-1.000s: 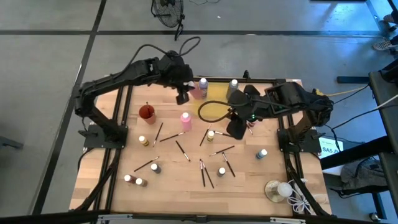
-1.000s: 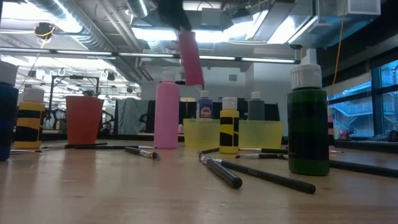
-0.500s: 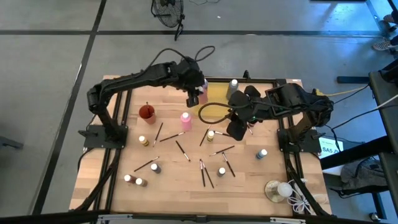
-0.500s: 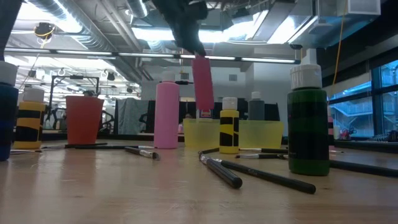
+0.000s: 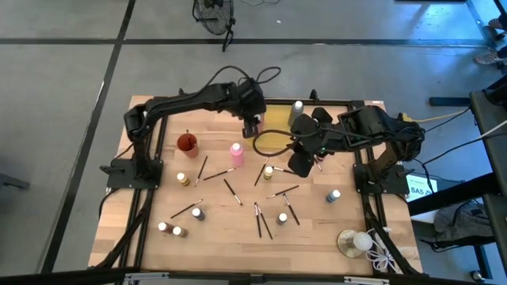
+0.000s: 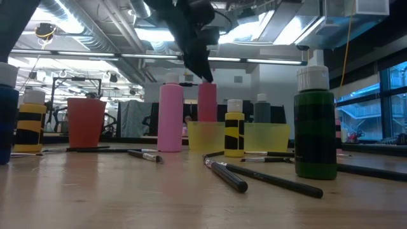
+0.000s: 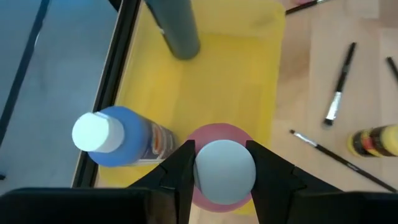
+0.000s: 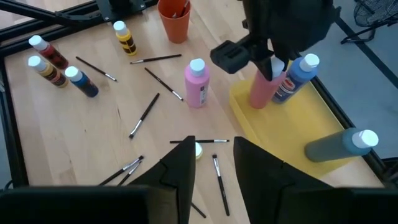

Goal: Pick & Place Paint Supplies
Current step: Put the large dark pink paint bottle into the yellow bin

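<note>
A pink paint bottle (image 8: 264,92) with a white cap stands upright with its lower end inside the yellow tray (image 5: 273,142), and my left gripper (image 5: 252,124) is shut on its top. In the low view the bottle (image 6: 206,102) drops behind the tray wall (image 6: 267,137), so I cannot tell whether its base rests on the floor. A blue bottle (image 7: 109,140) and a grey bottle (image 7: 177,28) stand in the tray. My right gripper (image 8: 211,165) hovers open above the table beside the tray, over a yellow bottle (image 5: 268,170). My left gripper pinches the pink bottle's white cap (image 7: 208,171) between its two fingers (image 7: 180,177), one on each side. The fingers come slanting down from above. The bottle hangs upright below them, its lower part inside the yellow tray.
A second pink bottle (image 5: 236,152) and a red cup (image 5: 187,144) stand left of the tray. Several brushes (image 5: 261,220) and small bottles (image 5: 333,195) lie scattered across the wooden table. A clear dish with a white ball (image 5: 354,241) sits at the near right corner.
My left gripper has moved down and toward the table's right edge, over the yellow tray, still shut on the pink bottle. The bottle hung tilted above the table before; now it stands upright with its lower end sunk into the tray.
</note>
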Controlling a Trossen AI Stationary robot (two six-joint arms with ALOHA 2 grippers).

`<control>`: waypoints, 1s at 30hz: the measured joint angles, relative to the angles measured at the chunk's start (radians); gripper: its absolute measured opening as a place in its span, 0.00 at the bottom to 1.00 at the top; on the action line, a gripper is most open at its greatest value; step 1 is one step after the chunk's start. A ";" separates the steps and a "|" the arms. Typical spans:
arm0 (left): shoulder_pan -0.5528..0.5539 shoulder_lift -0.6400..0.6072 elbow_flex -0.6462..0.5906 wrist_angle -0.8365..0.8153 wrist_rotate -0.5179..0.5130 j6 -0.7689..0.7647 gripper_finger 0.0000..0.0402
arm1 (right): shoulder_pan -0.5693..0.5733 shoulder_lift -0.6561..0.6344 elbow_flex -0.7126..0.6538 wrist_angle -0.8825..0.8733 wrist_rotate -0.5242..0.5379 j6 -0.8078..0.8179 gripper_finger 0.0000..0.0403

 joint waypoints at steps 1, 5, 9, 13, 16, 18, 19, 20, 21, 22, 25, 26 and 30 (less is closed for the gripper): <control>0.005 0.006 0.000 0.000 0.000 0.000 0.29 | 0.000 0.000 0.000 0.000 0.000 0.000 0.28; 0.019 0.034 -0.001 0.015 0.007 0.000 0.29 | 0.000 0.000 0.000 0.000 0.000 0.001 0.28; 0.032 0.047 -0.002 0.025 0.016 -0.002 0.29 | 0.000 0.000 0.000 0.000 0.000 0.003 0.28; 0.040 0.057 -0.015 0.052 0.015 -0.006 0.29 | 0.003 0.004 -0.001 0.000 0.000 0.003 0.28; 0.041 0.059 -0.015 0.051 0.015 -0.007 0.29 | 0.005 0.004 -0.001 0.000 0.000 -0.001 0.28; 0.045 0.066 -0.015 0.057 0.016 -0.008 0.29 | 0.005 0.004 -0.001 0.000 0.000 -0.002 0.28; 0.046 0.066 -0.015 0.053 0.016 -0.008 0.29 | 0.005 0.004 -0.001 0.000 0.000 -0.002 0.28; 0.047 0.068 -0.015 0.052 0.017 -0.008 0.29 | 0.005 0.004 -0.001 0.000 0.000 -0.005 0.28; 0.047 0.070 -0.015 0.056 0.018 -0.008 0.29 | 0.005 0.004 -0.001 0.000 0.000 -0.008 0.28; 0.047 0.072 -0.015 0.062 0.019 -0.010 0.29 | 0.005 0.004 -0.001 0.000 0.000 -0.010 0.28; 0.048 0.072 -0.014 0.058 0.019 -0.003 0.29 | 0.005 0.004 -0.001 0.000 0.000 -0.013 0.28; 0.048 0.072 -0.014 0.058 0.019 -0.003 0.29 | 0.005 0.004 -0.001 0.000 0.000 -0.013 0.28; 0.048 0.072 -0.014 0.055 0.018 -0.002 0.35 | 0.005 0.004 -0.001 0.000 0.000 -0.013 0.28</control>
